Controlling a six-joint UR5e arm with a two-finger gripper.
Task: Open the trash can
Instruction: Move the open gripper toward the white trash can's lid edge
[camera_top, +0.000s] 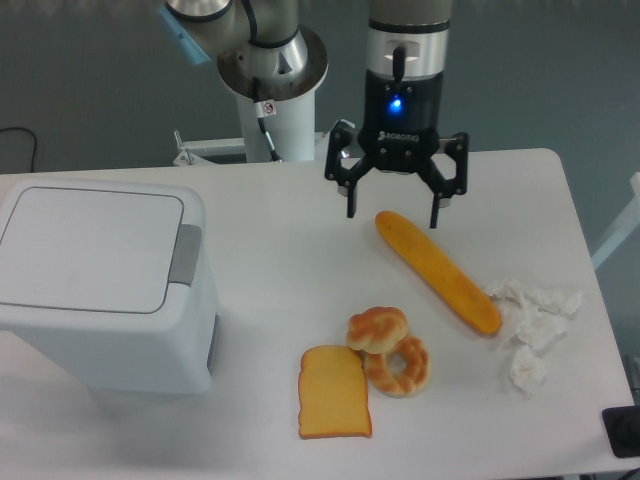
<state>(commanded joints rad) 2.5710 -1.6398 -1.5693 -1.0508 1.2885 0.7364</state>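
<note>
The trash can (100, 290) is a large boxy white bin at the left of the table. Its flat lid (90, 238) is down and closed. A grey push tab (184, 254) sits on the lid's right edge. My gripper (393, 210) hangs open and empty over the table's far middle, well to the right of the bin. Its fingertips hover high above the far end of a long baguette (437, 270).
A twisted bun (377, 327), a bread ring (400, 368) and a toast slice (334, 392) lie in the front middle. Crumpled white paper (530, 325) lies at the right. The robot base (272, 90) stands at the table's back edge.
</note>
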